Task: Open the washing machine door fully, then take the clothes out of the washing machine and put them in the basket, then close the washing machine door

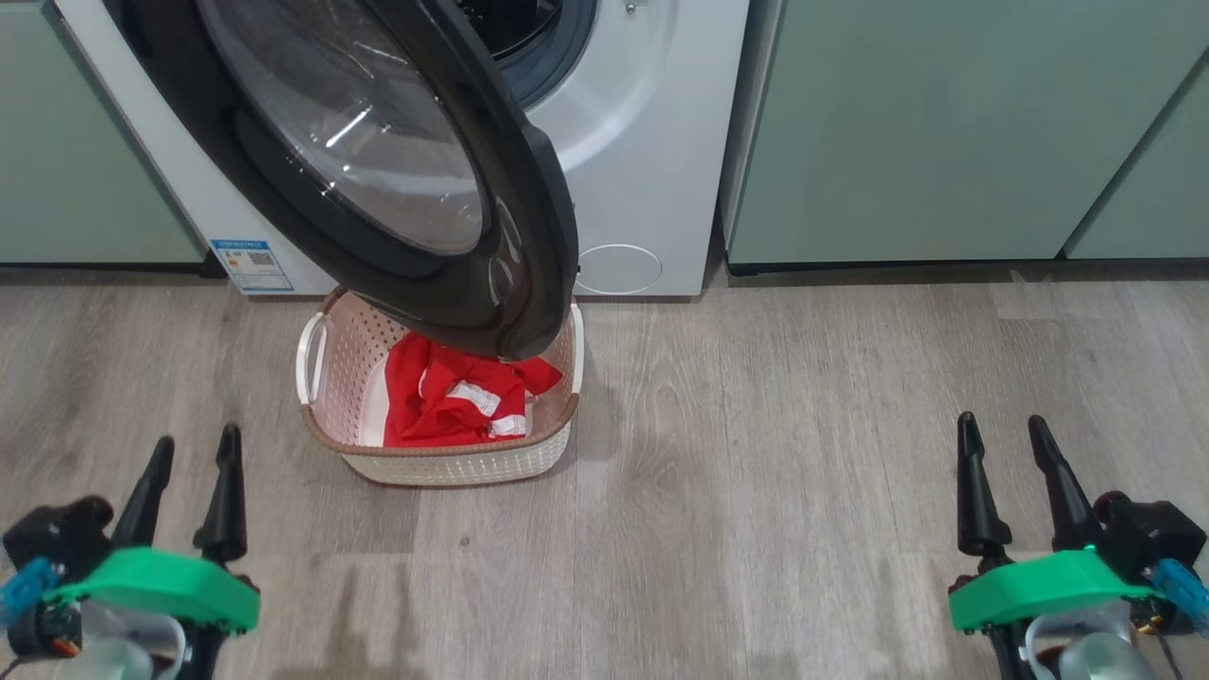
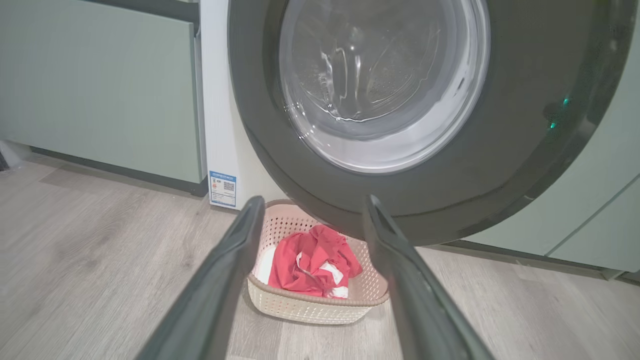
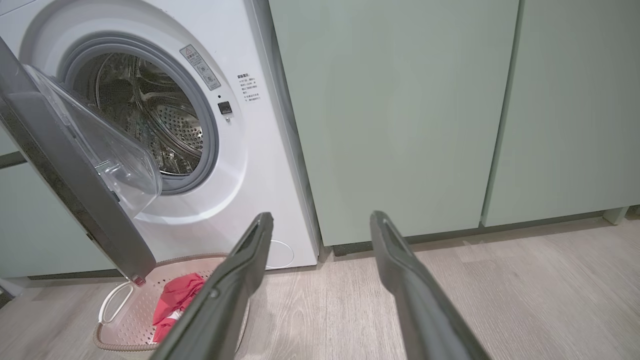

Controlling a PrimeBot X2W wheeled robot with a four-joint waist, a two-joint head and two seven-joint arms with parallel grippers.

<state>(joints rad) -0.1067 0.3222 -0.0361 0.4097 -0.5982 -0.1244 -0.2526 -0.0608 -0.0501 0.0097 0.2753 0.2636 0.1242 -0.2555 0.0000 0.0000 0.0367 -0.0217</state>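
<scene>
In the head view the washing machine door runs off the top edge and hides nearly all of the drum opening behind it. Below the door, the basket has its far rim covered, and the clothes their upper part. Left of the door, the print on the blue label sticker is too small to read.

In the left wrist view the door is cropped above and at the right. One finger of the left gripper covers a basket corner below it.

In the right wrist view one finger of the right gripper hides the basket's side. The printed notes right of the door are illegible.
</scene>
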